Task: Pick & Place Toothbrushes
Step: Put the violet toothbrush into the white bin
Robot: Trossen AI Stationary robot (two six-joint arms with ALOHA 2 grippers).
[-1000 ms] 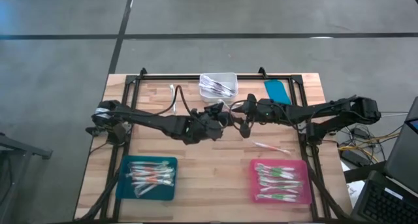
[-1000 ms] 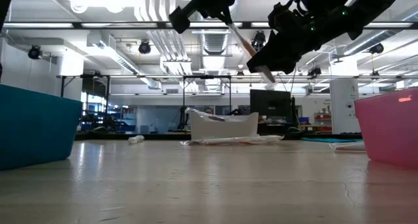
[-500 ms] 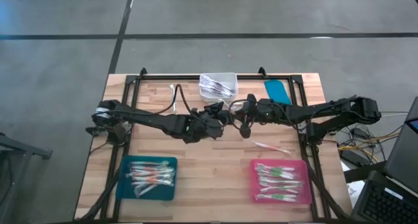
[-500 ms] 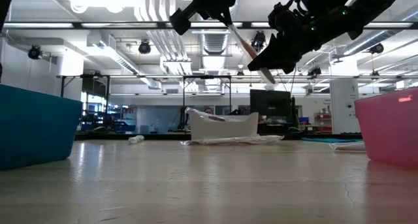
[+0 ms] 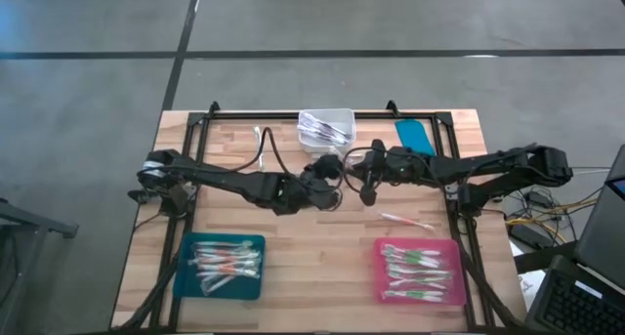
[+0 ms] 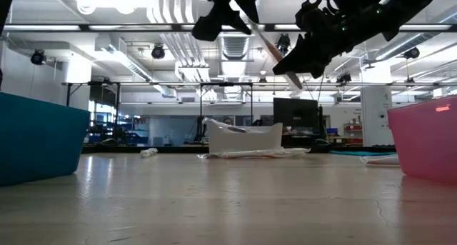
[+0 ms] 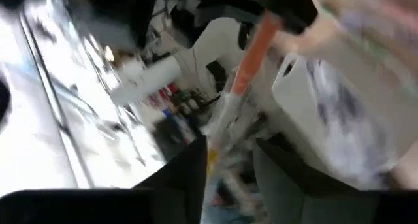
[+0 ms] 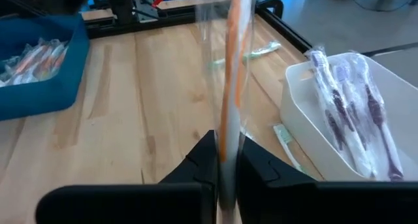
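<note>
An orange-and-white toothbrush in a clear wrapper (image 8: 230,87) is held high above the table's middle, between my two grippers; it slants down in the low view (image 6: 275,56). My right gripper (image 5: 366,186) is shut on it. My left gripper (image 5: 330,172) is open, its fingers standing on either side of the toothbrush's other end (image 7: 225,116); I cannot tell whether they touch it. More toothbrushes lie in the teal tray (image 5: 186,276), the pink tray (image 5: 454,276) and the white bin (image 5: 326,113). My right gripper pinches the toothbrush's shaft (image 8: 228,136) between its two fingers (image 8: 199,168), which lie along it. The toothbrush sticks out beyond the fingertips toward my left gripper, lifted clear of the table and slanted.
One loose toothbrush (image 5: 405,221) lies on the wood just beyond the pink tray, another (image 5: 259,138) left of the bin. A flat teal piece (image 5: 415,137) lies at the far right. A black frame (image 5: 195,130) runs around the table.
My left gripper has turned beside the toothbrush. The toothbrush stays aloft and slanted in my right gripper.
</note>
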